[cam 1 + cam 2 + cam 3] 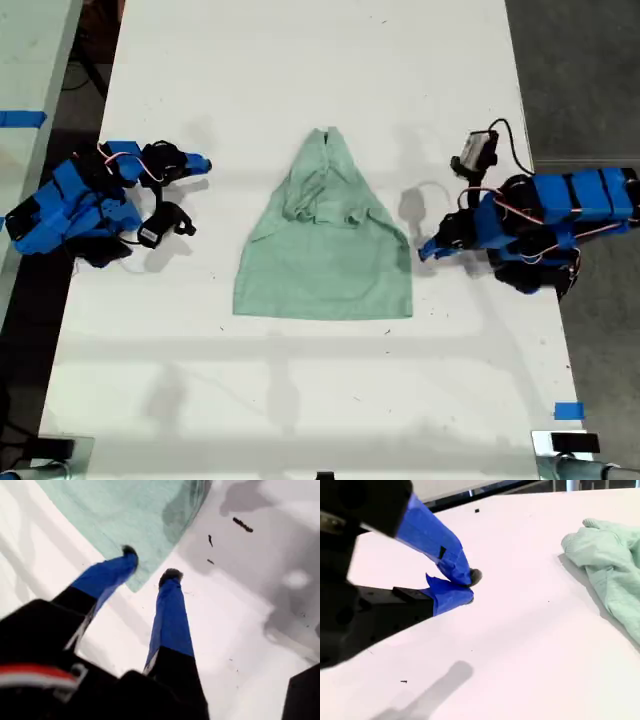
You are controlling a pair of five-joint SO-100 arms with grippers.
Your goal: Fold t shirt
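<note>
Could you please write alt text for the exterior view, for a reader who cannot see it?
A wrinkled mint-green t shirt lies on a white table between two blue arms. My first gripper sits open at the hem corner on the view's right; my second gripper is shut, away from the cloth.

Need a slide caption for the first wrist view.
My first gripper, open, poised at a corner of the mint-green t shirt.

A long white table (300,400) fills most of the exterior view, its top matte and marked with small dark specks and soft grey shadows. Grey floor (580,70) runs along the exterior view's right. A second pale tabletop (30,60) with blue tape (22,119) sits at the exterior view's left. Another blue tape piece (568,411) marks the table's edge.
</note>
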